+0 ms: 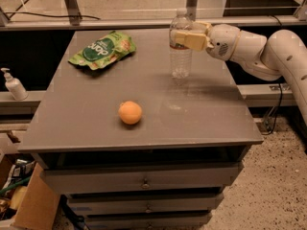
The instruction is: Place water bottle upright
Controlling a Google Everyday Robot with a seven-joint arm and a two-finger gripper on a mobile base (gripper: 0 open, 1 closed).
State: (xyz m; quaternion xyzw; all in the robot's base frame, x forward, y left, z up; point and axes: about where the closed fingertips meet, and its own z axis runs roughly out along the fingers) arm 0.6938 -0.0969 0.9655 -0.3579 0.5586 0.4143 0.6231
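Cream-white robot arm (268, 51) enters from the right edge, reaching left over the far right part of the flat grey table top (201, 114). Its two-finger gripper (185, 34) is at the upper body of the small clear ribbed plastic water bottle (181, 59).

Jaws: pinching the water bottle, 1 tan finger (191, 40) across its front, just under the neck, the other behind it.

Water bottle: upright, white cap up, near the table's far edge, right of centre. Base is at table level; cannot tell whether it rests there.

Other items on the table:
- 1 green crinkled snack bag (101, 49), lying flat at the far left, well apart from the bottle.
- 1 round orange fruit (130, 112), near the front, left of centre.

Off the table: white pump-dispenser bottle (13, 85) on a ledge to the left; brown cardboard box (31, 210) at lower left. Drawers with small knobs sit under the top.
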